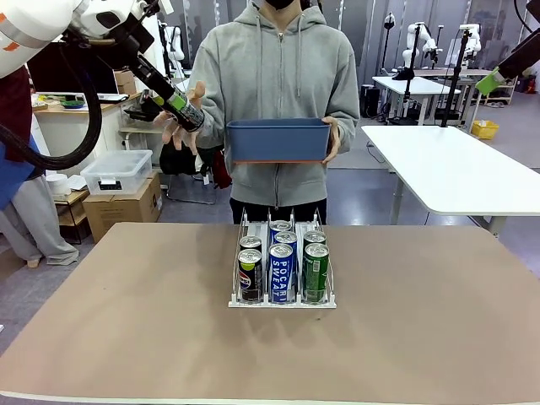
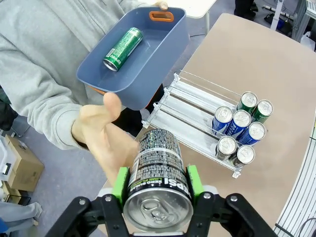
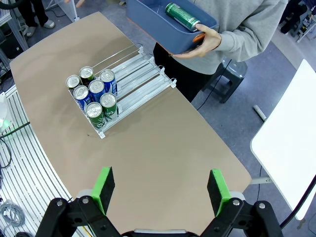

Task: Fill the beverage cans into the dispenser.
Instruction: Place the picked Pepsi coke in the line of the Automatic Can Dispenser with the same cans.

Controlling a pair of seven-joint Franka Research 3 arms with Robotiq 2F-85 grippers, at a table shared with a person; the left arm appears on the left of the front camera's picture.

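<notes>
Left fingers [image 2: 157, 182] partly drawn in, green pads pinching a black can [image 2: 155, 165] on opposite sides just below its silver top. The can is held in the air past the worktop's [image 1: 126, 321] far left edge. The person's open hand [image 2: 103, 136] is just beside it; whether they touch I cannot tell.

Right fingers [image 3: 161, 190] spread wide, nothing between the pads, high over the worktop.

Dispenser [image 1: 283, 302] stands mid-worktop. Seven cans [image 1: 281, 272] stand upright at its front lip: two black in the left lane, three blue in the middle, two green in the right.

The person's other hand holds a blue bin [image 1: 278, 139] at chest height, with one green can [image 2: 122, 48] lying on its side inside.
</notes>
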